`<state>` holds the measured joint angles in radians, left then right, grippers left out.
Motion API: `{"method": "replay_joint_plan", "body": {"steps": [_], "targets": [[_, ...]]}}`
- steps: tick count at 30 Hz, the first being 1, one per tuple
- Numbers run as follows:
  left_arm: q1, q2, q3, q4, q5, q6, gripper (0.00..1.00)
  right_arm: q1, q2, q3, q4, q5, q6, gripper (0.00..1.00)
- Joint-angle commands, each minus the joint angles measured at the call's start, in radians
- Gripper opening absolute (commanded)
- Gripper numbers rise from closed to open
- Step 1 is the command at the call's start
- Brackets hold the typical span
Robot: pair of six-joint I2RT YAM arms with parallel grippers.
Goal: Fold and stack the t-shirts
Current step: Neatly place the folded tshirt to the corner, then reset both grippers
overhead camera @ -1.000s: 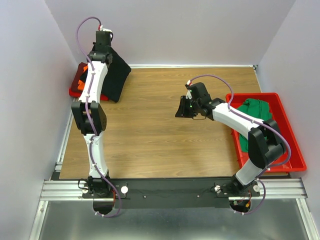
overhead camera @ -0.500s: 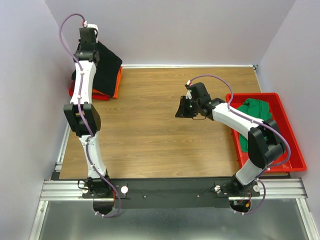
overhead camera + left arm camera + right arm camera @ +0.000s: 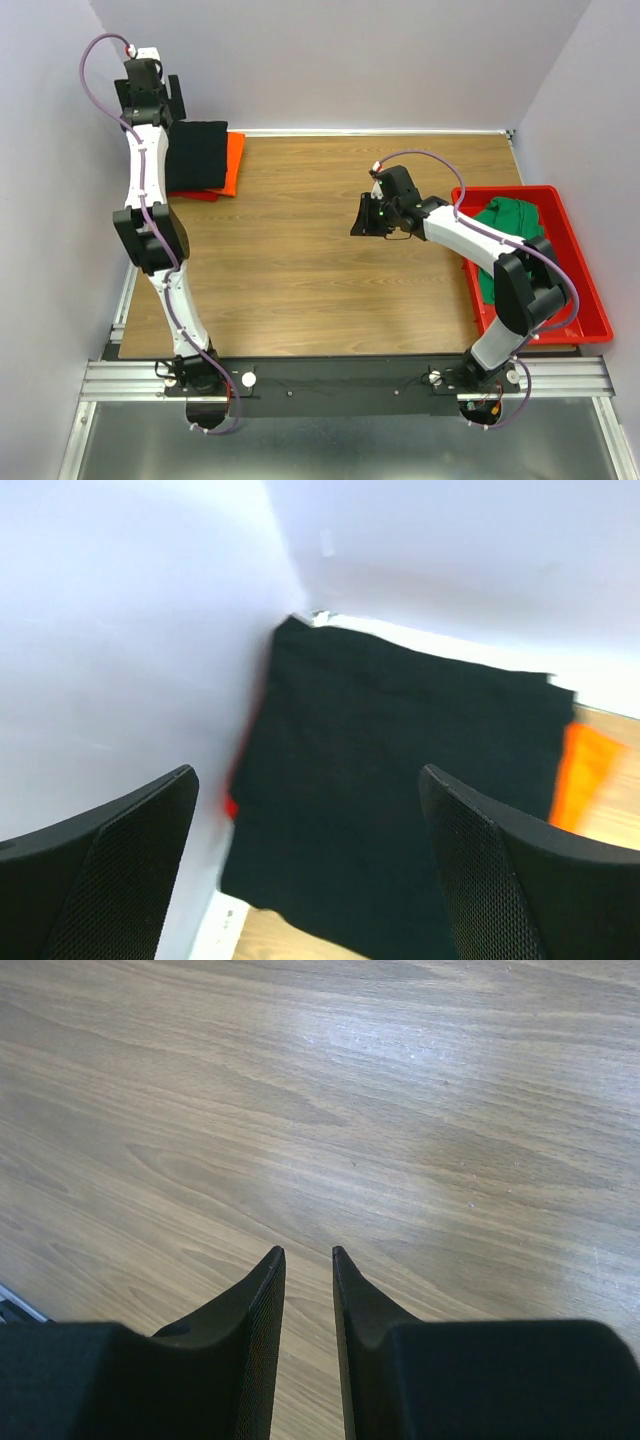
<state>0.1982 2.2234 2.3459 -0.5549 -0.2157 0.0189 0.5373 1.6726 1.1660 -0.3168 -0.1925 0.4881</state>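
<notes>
The black t-shirt (image 3: 197,155) lies folded flat on the stack at the table's far left corner. It rests on the orange t-shirt (image 3: 234,160), and the dark red one (image 3: 196,195) peeks out below. My left gripper (image 3: 160,100) hangs open above and behind the stack, holding nothing. In the left wrist view the black t-shirt (image 3: 400,780) fills the space between the spread fingers of the left gripper (image 3: 308,772), with orange (image 3: 590,775) at its right. The green t-shirt (image 3: 510,225) lies crumpled in the red bin. My right gripper (image 3: 365,216) hovers mid-table, jaws narrowly apart and empty (image 3: 308,1251).
The red plastic bin (image 3: 580,300) stands along the table's right edge under the right arm. Walls close in on the left, back and right. The stack sits tight against the left wall (image 3: 120,630). Bare wood (image 3: 300,260) lies between the arms.
My left gripper opened and let go of the black t-shirt, which now lies flat on the stack. The left arm swung further left and back. The right arm stayed still.
</notes>
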Motion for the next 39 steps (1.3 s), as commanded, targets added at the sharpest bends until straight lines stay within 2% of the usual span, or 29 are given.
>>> {"method": "replay_joint_plan", "body": {"steps": [1, 7, 13, 16, 17, 23, 24, 28, 32, 39], "targets": [[-0.02, -0.149, -0.068, 0.098, 0.091, -0.083, 0.98, 0.003, 0.007, 0.023, -0.019, -0.01, -0.017, 0.33], [-0.063, -0.267, -0.198, 0.13, 0.13, -0.163, 0.98, 0.003, -0.008, 0.021, -0.019, 0.007, -0.016, 0.33], [-0.124, -0.419, -0.419, 0.171, 0.182, -0.309, 0.98, 0.003, -0.028, 0.02, -0.018, 0.028, -0.011, 0.33], [-0.193, -0.527, -0.574, 0.223, 0.199, -0.33, 0.98, 0.003, -0.048, 0.017, -0.019, 0.063, -0.009, 0.33], [-0.256, -0.572, -0.63, 0.23, 0.196, -0.329, 0.98, 0.001, -0.054, 0.014, -0.018, 0.088, -0.008, 0.33], [-0.45, -0.704, -0.814, 0.254, 0.167, -0.358, 0.98, 0.003, -0.1, 0.017, -0.018, 0.188, 0.009, 0.33], [-0.514, -0.725, -0.844, 0.285, 0.141, -0.356, 0.98, 0.003, -0.109, 0.017, -0.018, 0.218, 0.013, 0.33], [-0.62, -0.844, -1.0, 0.365, 0.122, -0.332, 0.98, 0.003, -0.157, 0.02, -0.011, 0.306, 0.018, 0.33], [-0.634, -0.929, -1.085, 0.395, 0.104, -0.297, 0.98, 0.003, -0.224, 0.014, -0.008, 0.408, 0.027, 0.33], [-0.634, -1.002, -1.085, 0.362, 0.124, -0.231, 0.98, 0.003, -0.297, -0.017, 0.013, 0.484, 0.036, 0.33]]}}
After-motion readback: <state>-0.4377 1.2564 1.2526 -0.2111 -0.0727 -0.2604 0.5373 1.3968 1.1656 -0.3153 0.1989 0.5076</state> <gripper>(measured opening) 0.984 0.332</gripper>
